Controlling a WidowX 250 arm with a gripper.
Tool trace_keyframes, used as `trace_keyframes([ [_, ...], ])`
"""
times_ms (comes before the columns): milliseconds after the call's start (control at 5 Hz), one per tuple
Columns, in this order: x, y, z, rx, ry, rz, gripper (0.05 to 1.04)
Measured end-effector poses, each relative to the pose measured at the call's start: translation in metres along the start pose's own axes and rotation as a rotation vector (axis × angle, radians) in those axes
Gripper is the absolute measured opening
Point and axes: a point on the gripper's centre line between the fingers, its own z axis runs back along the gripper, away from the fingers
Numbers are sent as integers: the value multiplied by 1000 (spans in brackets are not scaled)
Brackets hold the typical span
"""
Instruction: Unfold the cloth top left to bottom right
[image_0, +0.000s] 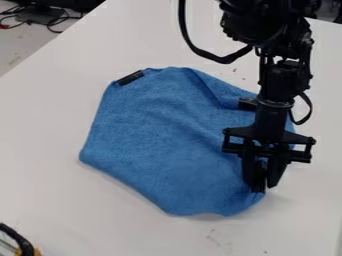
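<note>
at the near left corner, a curved black cable-like thing (24, 244) lies by a scrap of yellow. faint scuffs mark the smooth white table (153, 237). further in, the soft, nubbly blue cloth (160, 140) lies mid-table in a lopsided, many-sided shape, its rim rounded and gently wavy. the hard black gripper (264, 190) hangs upright at its near right edge; whether it is apart, together or clamped on the cloth, i cannot tell. a small black oblong label (130, 77) sits at the cloth's far left corner, and beyond are thin, tangled cables (59, 20)
</note>
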Motion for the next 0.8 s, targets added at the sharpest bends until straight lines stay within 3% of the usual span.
trace_keyframes([
  [200, 2, 6, 34, -6, -19, 39, 847],
  [400, 9, 17, 58, -82, -25, 92, 1007],
  [600, 7, 21, 80, -140, -104, 117, 1003],
  [800, 11, 38, 90, -160, -153, 160, 1000],
])
